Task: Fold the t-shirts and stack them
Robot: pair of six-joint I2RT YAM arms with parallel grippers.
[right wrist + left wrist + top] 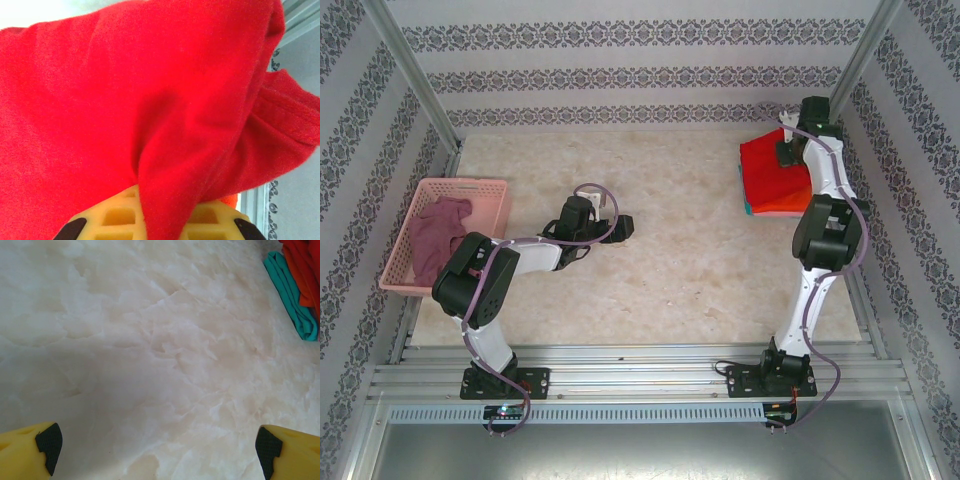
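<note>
Table spreads pale and marbled beneath both my arms. At its left edge the pink lattice basket holds the crumpled mauve t-shirt, not yet folded. In the far right corner lies the stack: red t-shirt over orange t-shirt over teal t-shirt. My right end effector is clenched on a fold of red cloth (it drapes over my fingers). Pulling away without letting go would, I judge, drag that top layer askew. My left end effector hangs released above the table's middle.
</note>
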